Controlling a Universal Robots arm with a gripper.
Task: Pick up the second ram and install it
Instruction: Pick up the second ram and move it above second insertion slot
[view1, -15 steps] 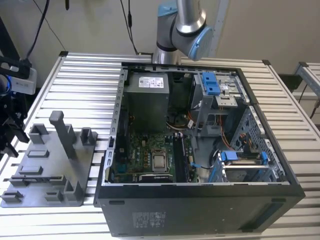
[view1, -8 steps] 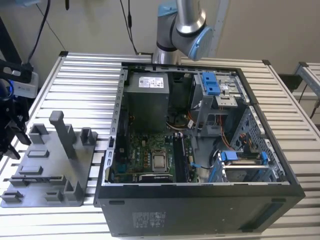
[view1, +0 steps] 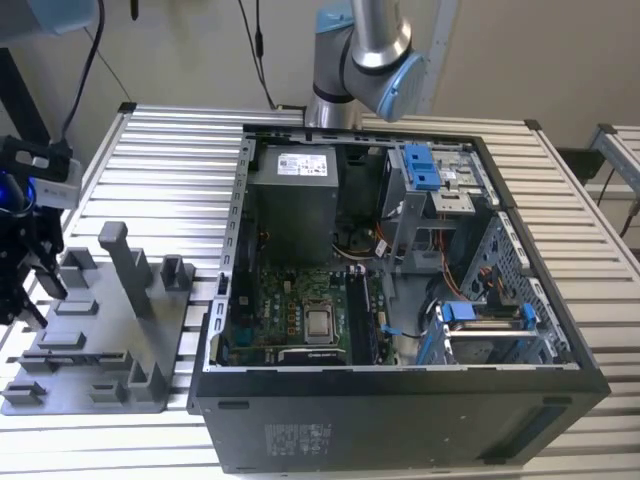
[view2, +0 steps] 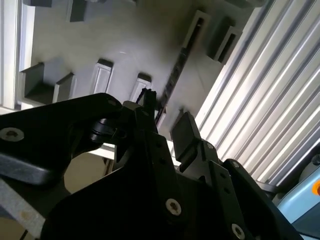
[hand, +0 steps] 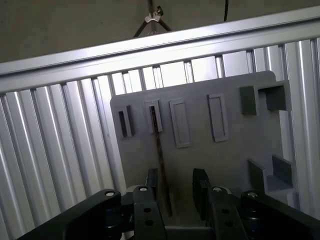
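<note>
In the first wrist view I saw the second ram (hand: 161, 165) edge-on: a thin dark strip standing upright in a slot of the grey holder plate (hand: 235, 145). My hand (hand: 176, 184) stood apart, its fingers either side of the stick and not clamped on it. The hand pointed down over the plate on the slatted surface (view1: 150, 170), at the exterior view's left of the open computer case (view1: 400, 420).

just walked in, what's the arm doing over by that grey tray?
The arm's gripper hangs open over the grey holder tray, which sits on the table beside the open PC case. The second ram stands on edge in a tray slot and runs between the fingers, close to one of them. It is not clamped or lifted yet.
</note>
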